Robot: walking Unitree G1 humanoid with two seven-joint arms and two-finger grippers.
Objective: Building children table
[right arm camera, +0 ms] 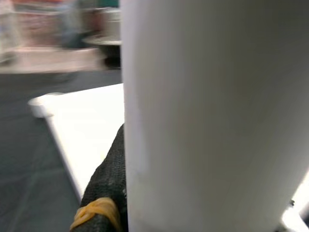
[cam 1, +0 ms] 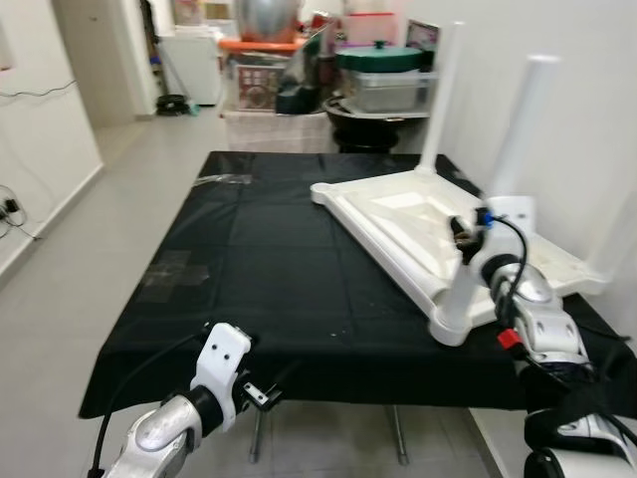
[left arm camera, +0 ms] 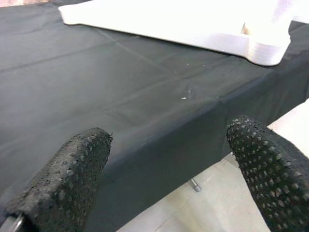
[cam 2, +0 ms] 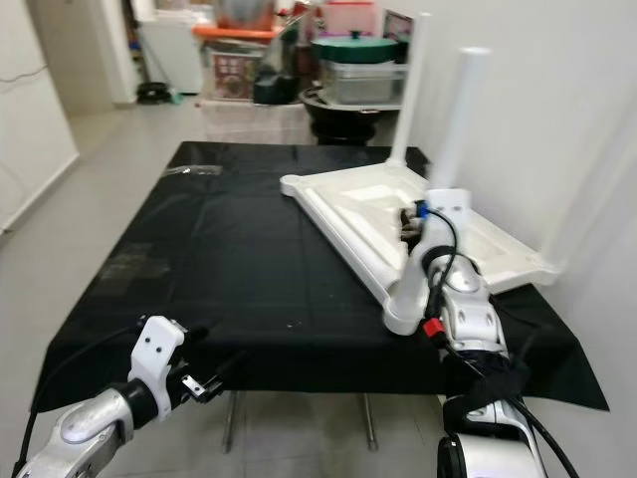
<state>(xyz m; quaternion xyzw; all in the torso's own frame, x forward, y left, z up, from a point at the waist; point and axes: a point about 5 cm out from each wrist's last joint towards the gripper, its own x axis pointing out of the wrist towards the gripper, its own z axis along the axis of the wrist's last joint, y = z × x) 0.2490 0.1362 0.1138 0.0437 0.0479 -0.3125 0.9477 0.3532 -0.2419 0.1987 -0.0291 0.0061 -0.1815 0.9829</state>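
Observation:
A white children's table top (cam 1: pixel 398 214) lies upside down on the right half of a black-clothed table (cam 1: pixel 259 249). Two white legs (cam 1: pixel 443 90) stand upright at its back and right corners. At the near corner a third white leg (cam 1: pixel 460 299) stands in its socket, with my right gripper (cam 1: pixel 468 234) shut around its middle. In the right wrist view the leg (right arm camera: pixel 217 116) is very close, with one black finger (right arm camera: pixel 108 188) pressed against it. My left gripper (cam 1: pixel 261 393) hangs open a little above the table's front edge, its fingers (left arm camera: pixel 72 169) apart and holding nothing.
Bins, pots and a basket (cam 1: pixel 383 75) are stacked behind the table's far end. A white wall (cam 1: pixel 587 100) runs close along the right side. Open floor (cam 1: pixel 100 219) lies to the left. The cloth's front edge (left arm camera: pixel 159 140) is near my left gripper.

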